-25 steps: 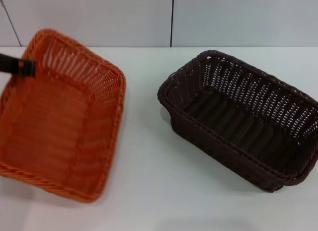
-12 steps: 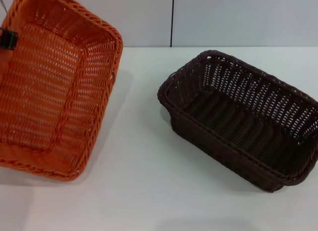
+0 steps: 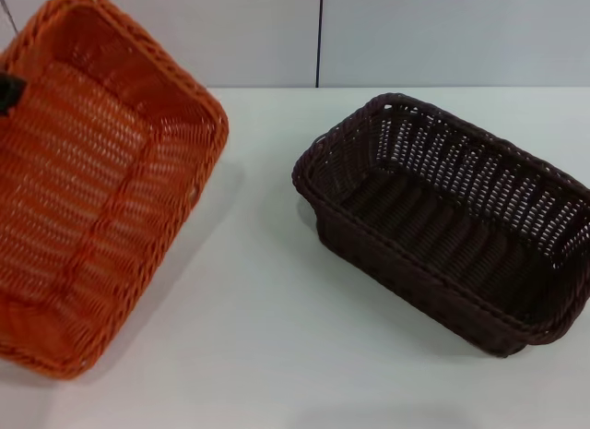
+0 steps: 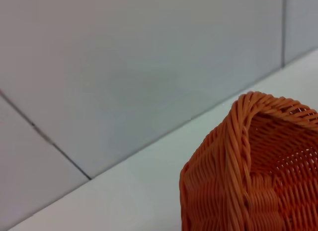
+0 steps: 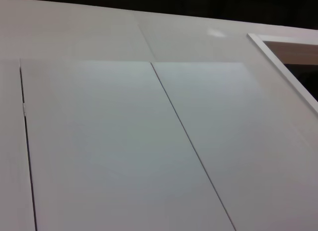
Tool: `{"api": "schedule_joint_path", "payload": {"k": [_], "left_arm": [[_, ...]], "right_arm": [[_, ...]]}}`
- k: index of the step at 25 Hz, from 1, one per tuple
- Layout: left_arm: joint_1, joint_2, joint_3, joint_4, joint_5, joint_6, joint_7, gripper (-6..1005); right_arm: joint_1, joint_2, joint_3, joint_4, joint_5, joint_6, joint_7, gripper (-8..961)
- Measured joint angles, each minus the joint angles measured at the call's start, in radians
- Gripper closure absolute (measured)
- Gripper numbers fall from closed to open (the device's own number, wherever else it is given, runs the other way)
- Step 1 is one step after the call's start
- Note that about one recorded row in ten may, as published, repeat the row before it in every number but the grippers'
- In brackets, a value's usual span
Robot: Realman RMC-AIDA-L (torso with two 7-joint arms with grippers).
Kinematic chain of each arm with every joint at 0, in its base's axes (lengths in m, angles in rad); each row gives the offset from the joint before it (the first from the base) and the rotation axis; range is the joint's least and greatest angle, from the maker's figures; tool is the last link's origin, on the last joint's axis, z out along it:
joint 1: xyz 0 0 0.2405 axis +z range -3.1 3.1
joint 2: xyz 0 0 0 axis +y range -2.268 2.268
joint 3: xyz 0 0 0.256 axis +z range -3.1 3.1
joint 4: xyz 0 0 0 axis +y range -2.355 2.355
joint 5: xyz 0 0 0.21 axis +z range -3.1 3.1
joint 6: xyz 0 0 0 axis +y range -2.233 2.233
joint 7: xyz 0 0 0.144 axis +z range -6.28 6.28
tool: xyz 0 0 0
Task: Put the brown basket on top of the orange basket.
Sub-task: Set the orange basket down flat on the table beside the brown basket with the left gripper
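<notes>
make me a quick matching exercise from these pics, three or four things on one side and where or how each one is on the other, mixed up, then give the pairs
Things:
1. orange basket
2. brown basket
3. left gripper
4. table

States:
A. white, bare between the two baskets
B. sitting flat on the robot's right side, nothing inside
C. tilted up on the robot's left side
D. dark piece at the orange basket's rim, at the head view's left edge

Pairs: 1-C, 2-B, 3-D, 4-A
</notes>
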Motion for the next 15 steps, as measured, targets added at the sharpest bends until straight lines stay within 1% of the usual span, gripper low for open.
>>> {"api": "schedule_joint_path", "payload": {"k": [3, 4, 6, 10, 12, 15], "left_arm": [[-0.024, 0.0, 0.003, 0.0, 0.0, -0.044, 0.042, 824], [-0.04, 0.0, 0.005, 0.005, -0.001, -0.064, 0.059, 824], [-0.047, -0.001, 0.011, 0.011, -0.001, -0.068, 0.067, 824], [-0.05, -0.004, 0.088, 0.039, -0.001, -0.055, 0.08, 823], [-0.059, -0.006, 0.143, 0.04, -0.002, -0.064, 0.085, 823], [-0.075, -0.005, 0.175, 0.027, -0.002, -0.094, 0.091, 823]], "right_arm": [[-0.01, 0.0, -0.015, 0.0, 0.0, -0.013, 0.001, 201], [-0.017, 0.001, -0.026, 0.0, 0.0, -0.027, 0.001, 201], [-0.024, 0.001, -0.039, -0.006, 0.0, -0.032, 0.0, 200], [-0.025, -0.004, -0.049, -0.028, 0.0, -0.009, -0.004, 200], [-0.025, -0.006, -0.049, -0.054, 0.0, -0.005, 0.005, 200], [-0.026, -0.005, -0.049, -0.086, 0.0, 0.0, 0.013, 200]]}}
